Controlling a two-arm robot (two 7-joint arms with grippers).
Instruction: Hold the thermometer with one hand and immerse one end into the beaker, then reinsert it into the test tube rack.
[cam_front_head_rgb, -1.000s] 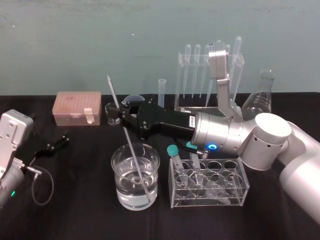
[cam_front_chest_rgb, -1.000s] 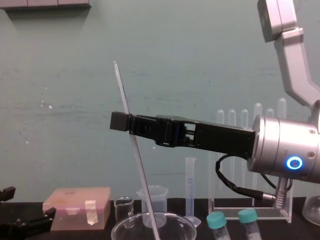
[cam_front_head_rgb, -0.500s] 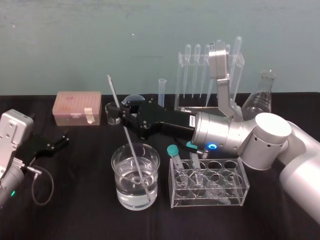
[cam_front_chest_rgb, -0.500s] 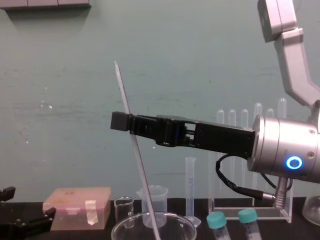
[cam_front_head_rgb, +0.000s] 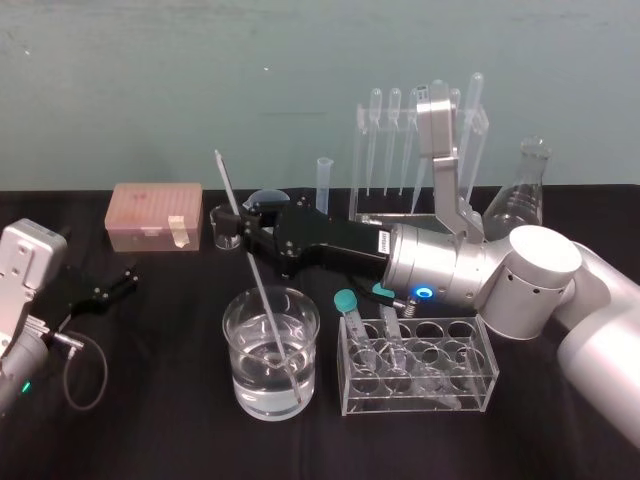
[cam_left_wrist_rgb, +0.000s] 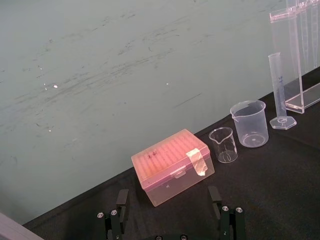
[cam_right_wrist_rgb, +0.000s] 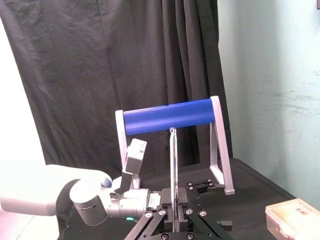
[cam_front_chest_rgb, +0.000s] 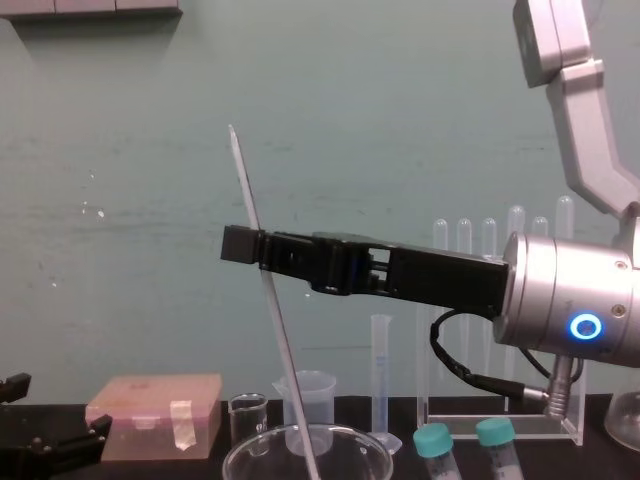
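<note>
The thermometer (cam_front_head_rgb: 262, 300) is a long thin glass rod, tilted, with its lower end in the water of the wide glass beaker (cam_front_head_rgb: 232, 345). My right gripper (cam_front_head_rgb: 245, 228) is shut on it above the beaker's rim, reaching in from the right. In the chest view the right gripper (cam_front_chest_rgb: 258, 248) holds the thermometer (cam_front_chest_rgb: 245, 190) at mid-length above the beaker (cam_front_chest_rgb: 240, 458). The right wrist view shows the thermometer (cam_right_wrist_rgb: 173, 170) rising from the shut fingers. The test tube rack (cam_front_head_rgb: 415, 165) with its pipettes stands at the back. My left gripper (cam_front_head_rgb: 110, 285) rests open at the far left.
A pink lidded box (cam_front_head_rgb: 155, 215), a tiny glass beaker (cam_front_head_rgb: 226, 228) and a graduated cylinder (cam_front_head_rgb: 323, 185) stand behind the beaker. A conical flask (cam_front_head_rgb: 520, 200) is at the back right. A low clear tube holder (cam_front_head_rgb: 418, 365) with teal-capped tubes sits just right of the beaker.
</note>
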